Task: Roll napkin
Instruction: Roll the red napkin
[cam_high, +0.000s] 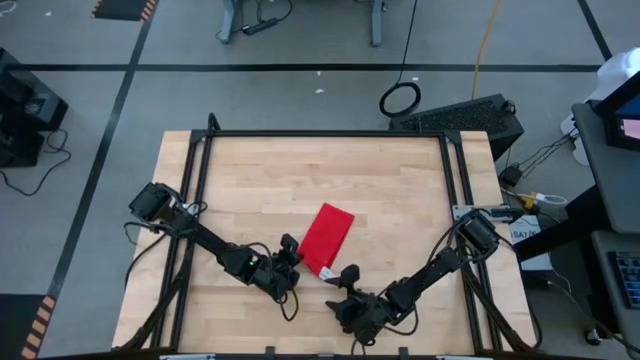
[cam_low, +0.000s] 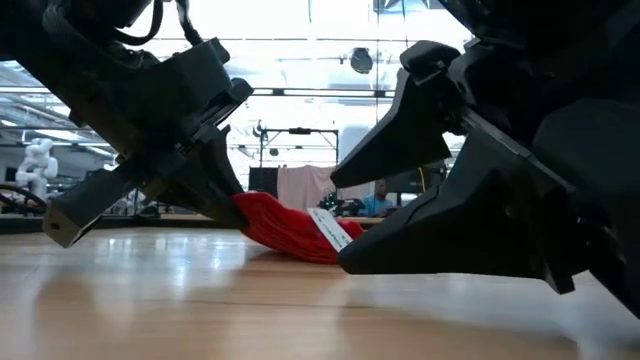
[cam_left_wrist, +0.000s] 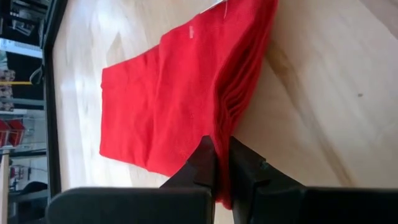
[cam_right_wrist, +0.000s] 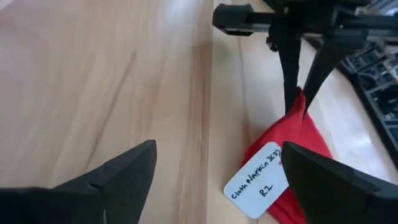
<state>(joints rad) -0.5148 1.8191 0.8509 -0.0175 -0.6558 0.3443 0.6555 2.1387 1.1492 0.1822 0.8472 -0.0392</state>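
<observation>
The red napkin (cam_high: 327, 238) lies folded into a long strip on the wooden table (cam_high: 400, 190), and its white tag (cam_right_wrist: 258, 180) is at the near end. My left gripper (cam_high: 296, 258) is at the strip's near left corner, shut on the cloth; it also shows in the left wrist view (cam_left_wrist: 217, 165). My right gripper (cam_high: 342, 283) is open and empty just off the napkin's near end, and its two fingers stand apart in the right wrist view (cam_right_wrist: 214, 180), facing the tag. My left gripper pinches the napkin's folded near end (cam_left_wrist: 214, 134) between its two fingers, with several layers showing along the fold. The fingers (cam_right_wrist: 297, 74) slant down onto it from the table's left. The pinched part rises into a small peak (cam_right_wrist: 298, 106), and the rest of the cloth lies on the table.
Bare wood lies to the left, right and far side of the napkin. A black frame (cam_high: 320, 133) runs along the table's edges. Both arms reach in low over the near part of the table.
</observation>
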